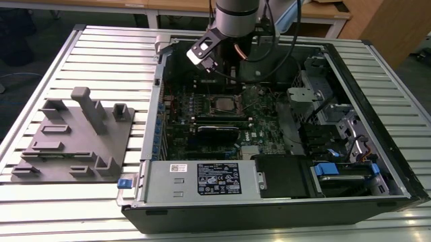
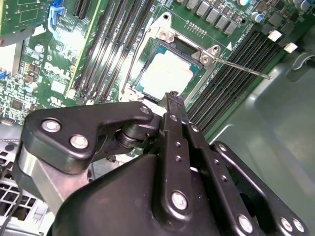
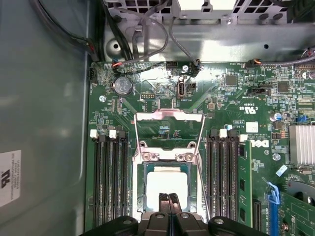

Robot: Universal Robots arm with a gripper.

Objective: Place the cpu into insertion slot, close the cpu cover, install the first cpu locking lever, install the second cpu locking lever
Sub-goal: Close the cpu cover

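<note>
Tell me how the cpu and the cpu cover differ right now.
In the first wrist view, the cpu is a solid pale silver square, while the cpu cover is a thin metal frame with green board showing through its window. The cpu lies flat in the insertion slot; the cpu cover stands open beyond it, not over the cpu. Both are silver-grey metal and roughly square.

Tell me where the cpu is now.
In the first wrist view the cpu lies on the green circuit board, between two banks of long black slots, just ahead of the gripper.
</note>
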